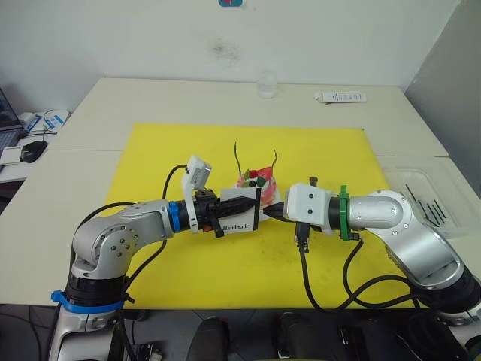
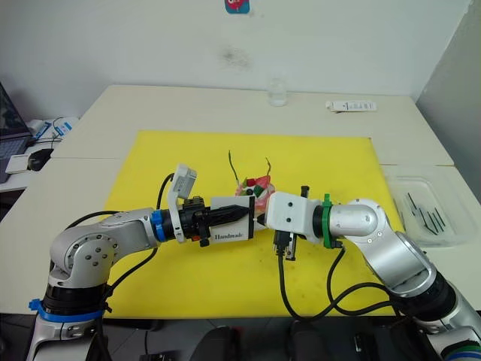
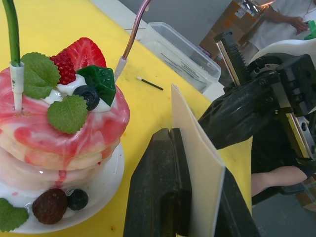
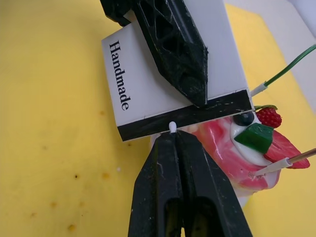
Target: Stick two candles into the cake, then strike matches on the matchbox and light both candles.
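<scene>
Matchbox (image 4: 168, 79) matt card; cake (image 3: 59, 133) glossy; mat (image 1: 248, 256) smooth yellow plastic

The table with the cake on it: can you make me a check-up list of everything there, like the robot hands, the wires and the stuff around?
Surface: pale table under a yellow mat.
Job's things: cake on its white plate, green candle and pinkish candle both stuck in; matchbox held upright; one loose match on the mat.
Clutter: clear tray of dark sticks, glass, white remote.
Grippers: left gripper clamps the matchbox; right gripper pinches a white-tipped match against the black strip.
Cables: black cables hang from both wrists.
Surroundings: laptop and mouse on a side desk.
</scene>
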Controlling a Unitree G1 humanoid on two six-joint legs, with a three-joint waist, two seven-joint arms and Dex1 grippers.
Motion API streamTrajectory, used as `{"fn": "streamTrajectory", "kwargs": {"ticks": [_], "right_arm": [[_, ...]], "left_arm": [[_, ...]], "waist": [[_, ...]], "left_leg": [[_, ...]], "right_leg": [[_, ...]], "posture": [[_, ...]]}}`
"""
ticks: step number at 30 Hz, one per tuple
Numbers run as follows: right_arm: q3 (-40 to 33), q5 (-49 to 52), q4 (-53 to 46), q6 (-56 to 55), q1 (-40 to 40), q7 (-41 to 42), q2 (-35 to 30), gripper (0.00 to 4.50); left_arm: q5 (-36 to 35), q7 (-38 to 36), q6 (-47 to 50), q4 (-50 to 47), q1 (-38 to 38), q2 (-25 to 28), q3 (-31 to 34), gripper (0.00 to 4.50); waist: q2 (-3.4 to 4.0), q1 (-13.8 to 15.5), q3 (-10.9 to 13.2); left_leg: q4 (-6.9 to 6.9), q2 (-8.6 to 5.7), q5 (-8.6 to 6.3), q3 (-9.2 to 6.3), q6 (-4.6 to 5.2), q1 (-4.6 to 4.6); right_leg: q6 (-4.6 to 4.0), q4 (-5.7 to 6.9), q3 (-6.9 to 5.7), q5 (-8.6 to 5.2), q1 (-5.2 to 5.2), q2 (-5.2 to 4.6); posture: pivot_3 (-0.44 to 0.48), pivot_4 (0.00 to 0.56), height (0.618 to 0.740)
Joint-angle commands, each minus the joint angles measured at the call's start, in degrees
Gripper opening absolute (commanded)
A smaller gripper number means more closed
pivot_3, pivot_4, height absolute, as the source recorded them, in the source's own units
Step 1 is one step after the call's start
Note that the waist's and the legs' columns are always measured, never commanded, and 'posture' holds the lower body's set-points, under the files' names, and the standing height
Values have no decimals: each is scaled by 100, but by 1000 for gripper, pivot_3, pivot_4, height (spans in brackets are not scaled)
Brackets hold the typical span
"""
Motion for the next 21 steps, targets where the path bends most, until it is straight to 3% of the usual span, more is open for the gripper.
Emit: {"fn": "streamTrajectory", "kwargs": {"ticks": [1, 11, 15, 21], "right_arm": [[16, -119, 29, -198, -133, -20, 56, 15], [212, -355, 344, -494, -124, 52, 163, 15], [643, -357, 493, -828, -127, 573, 124, 15], [26, 211, -246, -623, 248, 1139, -572, 15]], "left_arm": [[-128, 12, -18, -152, -110, -57, 38, 0], [-326, 64, 79, -223, -117, -141, 96, 0], [-496, 199, 64, -65, -385, -362, 325, 0], [-20, -143, -324, 707, -1126, 356, 676, 0]], "waist": [[0, 0, 0], [0, 0, 0], [-1, 0, 0], [0, 2, 4]], "left_leg": [[0, 0, 0, 0, 0, 0], [0, 0, 0, 0, 0, 0], [1, 0, 0, 0, 0, 0], [2, -6, 0, -6, 0, -8]], "right_leg": [[0, 0, 0, 0, 0, 0], [0, 0, 0, 0, 0, 0], [0, 0, 0, 0, 0, 0], [0, -3, -7, 0, -2, 15]], "posture": [[0, 150, 740], [0, 150, 740], [0, 150, 740], [0, 150, 740]]}}
